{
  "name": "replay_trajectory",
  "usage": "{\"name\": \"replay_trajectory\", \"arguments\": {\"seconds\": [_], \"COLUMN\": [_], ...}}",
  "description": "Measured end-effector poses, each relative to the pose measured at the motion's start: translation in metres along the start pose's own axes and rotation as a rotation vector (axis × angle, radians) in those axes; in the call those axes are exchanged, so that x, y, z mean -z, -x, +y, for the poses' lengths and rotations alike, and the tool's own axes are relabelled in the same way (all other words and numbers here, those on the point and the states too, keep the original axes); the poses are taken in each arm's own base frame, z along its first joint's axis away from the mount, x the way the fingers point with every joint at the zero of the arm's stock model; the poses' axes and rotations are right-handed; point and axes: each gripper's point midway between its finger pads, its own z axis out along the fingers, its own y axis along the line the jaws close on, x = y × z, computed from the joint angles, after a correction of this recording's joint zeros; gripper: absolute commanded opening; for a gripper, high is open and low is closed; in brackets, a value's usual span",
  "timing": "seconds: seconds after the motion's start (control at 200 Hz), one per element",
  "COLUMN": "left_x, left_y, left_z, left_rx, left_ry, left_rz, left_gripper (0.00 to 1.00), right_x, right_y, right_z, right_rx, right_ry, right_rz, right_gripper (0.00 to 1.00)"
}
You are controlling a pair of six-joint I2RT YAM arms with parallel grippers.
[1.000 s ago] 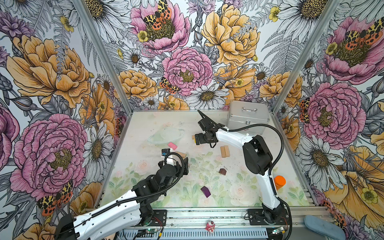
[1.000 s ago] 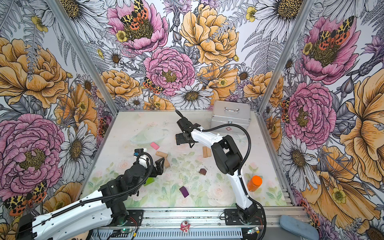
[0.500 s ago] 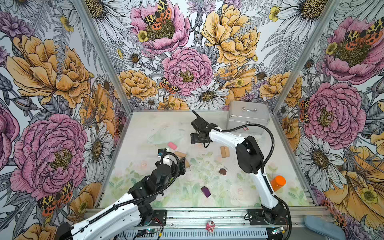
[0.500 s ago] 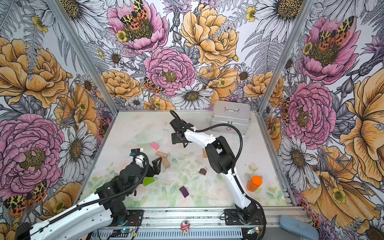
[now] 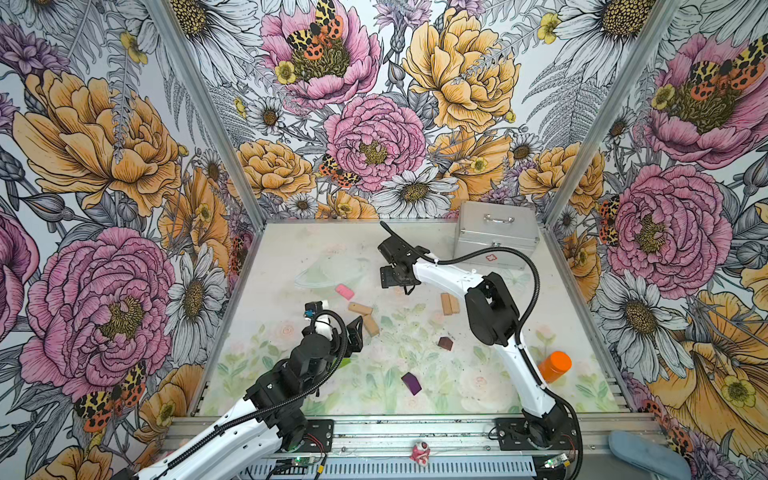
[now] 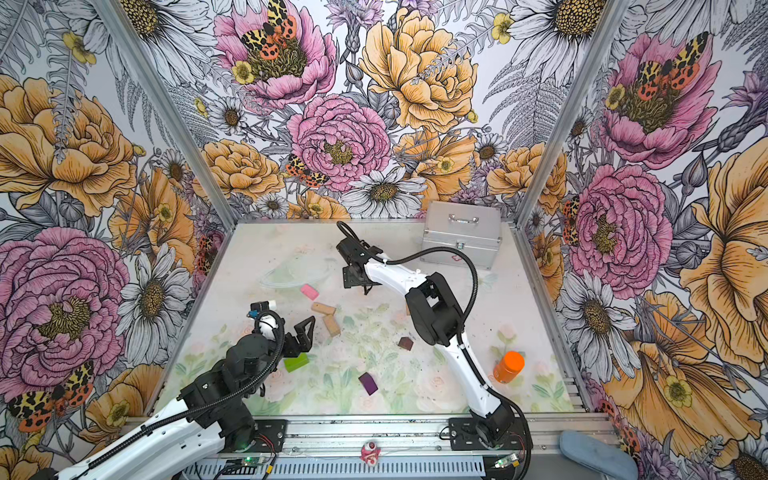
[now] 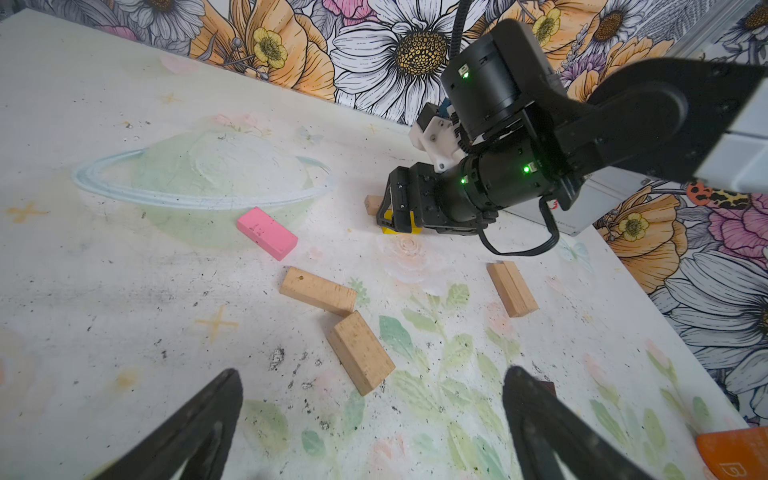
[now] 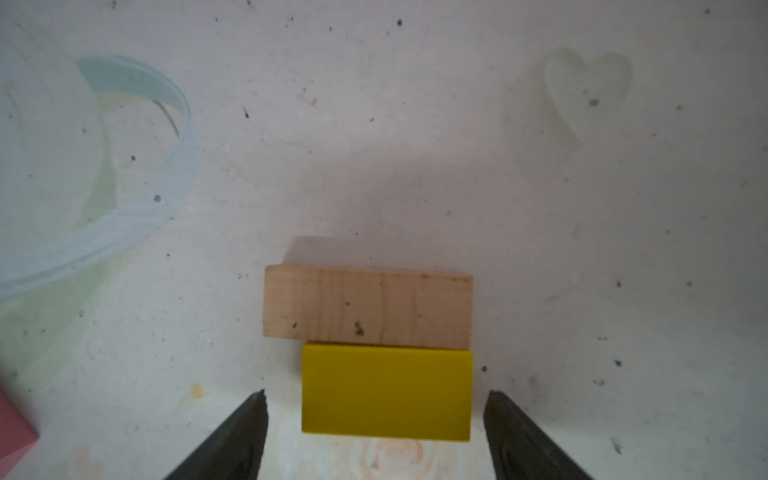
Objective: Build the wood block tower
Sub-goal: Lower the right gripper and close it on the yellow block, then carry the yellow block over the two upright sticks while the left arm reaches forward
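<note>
At 12 o'clock on the table [image 5: 291, 257]: right gripper [image 8: 374, 395] low, jaws well apart, straddling the yellow brick [image 8: 386, 390] with a gap either side, gripping nothing. Yellow brick lying flat, long side touching a tan brick [image 8: 368, 307]. At 9 o'clock: left gripper [image 7: 372, 374], jaws spread wide, empty, two more tan bricks [image 5: 360, 308] just beside it. Pink brick [image 5: 344, 291] at 10 o'clock, purple brick [image 5: 411, 383] at 6.

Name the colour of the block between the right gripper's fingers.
The block is yellow; the right wrist view shows it best.
</note>
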Motion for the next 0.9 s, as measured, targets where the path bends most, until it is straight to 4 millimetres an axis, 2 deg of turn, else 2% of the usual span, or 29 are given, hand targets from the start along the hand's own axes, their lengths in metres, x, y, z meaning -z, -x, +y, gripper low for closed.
{"name": "replay_trajectory", "arguments": {"seconds": [0.305,0.5,0.72,0.796,0.901], "left_x": [-0.001,-0.002,-0.002,-0.002,-0.002], "left_y": [-0.002,-0.005,-0.005,-0.005,-0.004], "left_z": [0.006,0.007,0.006,0.007,0.008], "left_rx": [-0.001,-0.002,-0.002,-0.001,0.0], "left_ry": [0.011,0.009,0.008,0.01,0.014], "left_rz": [0.01,0.018,0.019,0.018,0.017], "left_gripper": [0.99,0.99,0.99,0.99,0.99], "right_x": [-0.001,-0.001,-0.01,-0.01,-0.011], "right_y": [-0.003,0.001,-0.001,0.001,0.001], "right_z": [-0.002,-0.002,-0.006,-0.006,-0.006], "right_rx": [0.003,0.009,0.018,0.017,0.015], "right_ry": [-0.009,-0.004,-0.013,-0.012,-0.01], "right_rz": [0.014,0.008,0.02,0.017,0.018], "right_gripper": [0.69,0.73,0.74,0.73,0.66]}}
